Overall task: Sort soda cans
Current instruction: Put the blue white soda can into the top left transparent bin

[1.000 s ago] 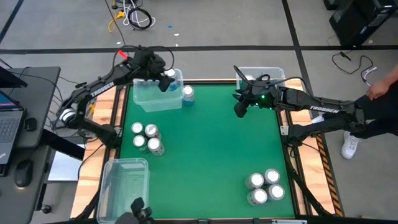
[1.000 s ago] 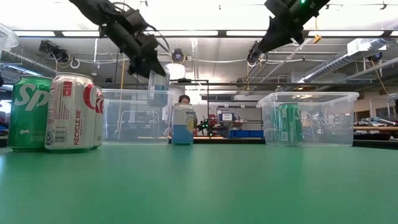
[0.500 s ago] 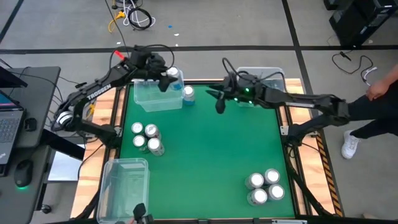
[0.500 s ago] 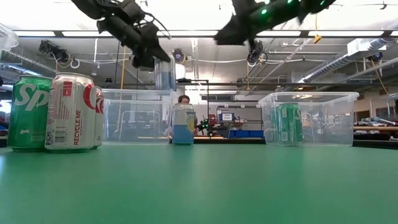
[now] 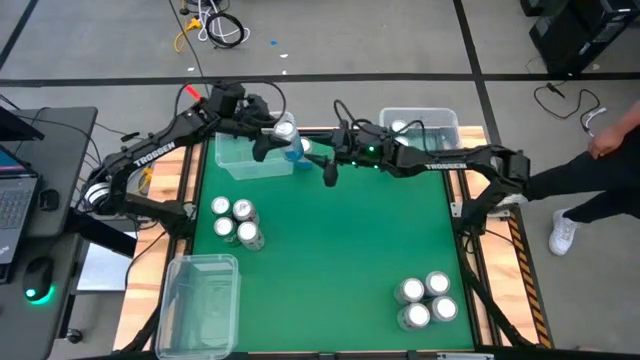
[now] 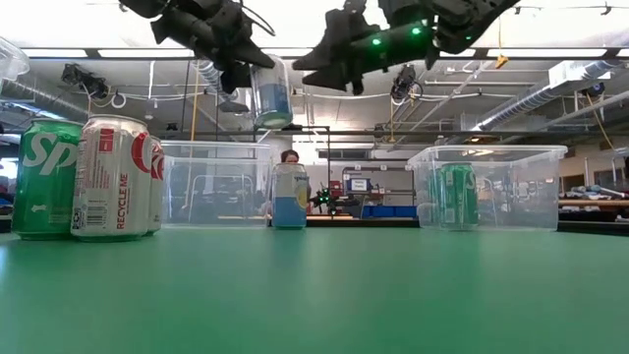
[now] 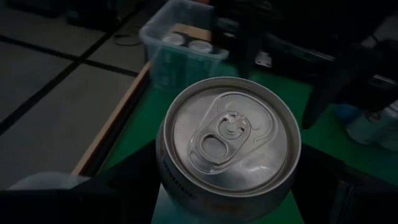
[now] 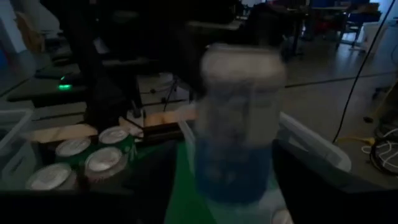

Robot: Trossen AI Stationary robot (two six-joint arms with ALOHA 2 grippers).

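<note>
Left gripper [image 5: 268,133] gripping blue/silver can [image 5: 285,129] aloft, upper centre of high view. Low view showing can [image 6: 270,94] hanging clear above table. Right gripper [image 5: 330,168] reaching alongside; opening. Second blue can [image 6: 289,197] standing btwn bins.

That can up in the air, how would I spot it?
Find the clear bin at the green table's far left corner. Above its inner edge, the left hand grips a blue-and-silver can. It is the only can off the table; its twin stands below.
</note>
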